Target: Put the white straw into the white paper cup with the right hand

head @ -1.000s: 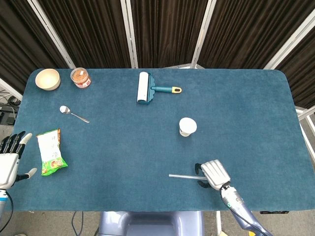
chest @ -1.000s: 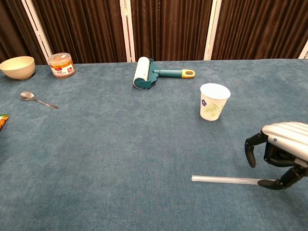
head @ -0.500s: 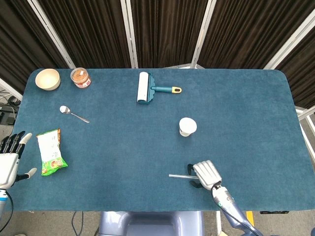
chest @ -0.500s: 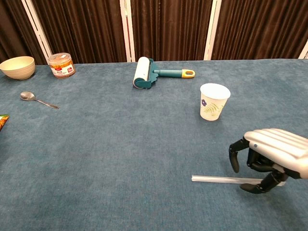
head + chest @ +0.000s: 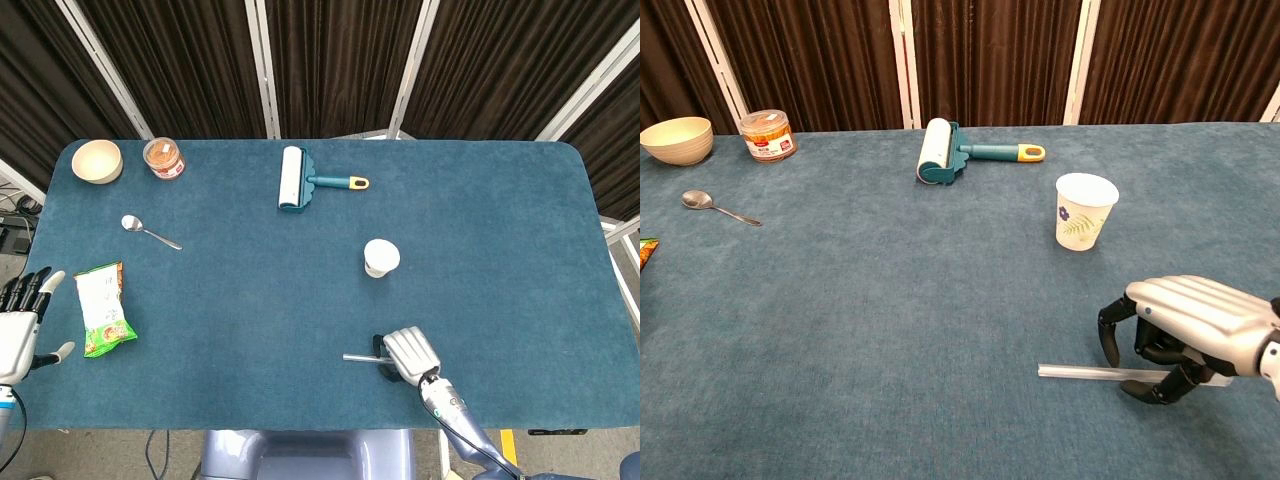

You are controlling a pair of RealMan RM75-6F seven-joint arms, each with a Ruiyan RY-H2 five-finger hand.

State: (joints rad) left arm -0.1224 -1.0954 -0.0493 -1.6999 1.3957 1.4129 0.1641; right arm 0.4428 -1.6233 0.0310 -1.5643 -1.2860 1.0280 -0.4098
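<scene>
One risk: right robot hand (image 5: 1180,335), fingers arched apart over the white straw (image 5: 1080,372) short of the white paper cup (image 5: 1083,210), could roll it off the surface (image 5: 890,300).

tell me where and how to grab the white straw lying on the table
Pinch the white straw near its right end, coming down from above with thumb on one long side and fingers on the other. It lies flat on the blue table, thin and running left to right, so only a top-down pinch across its width looks workable. The right robot hand is arched over that end; whether it touches is unclear.
</scene>
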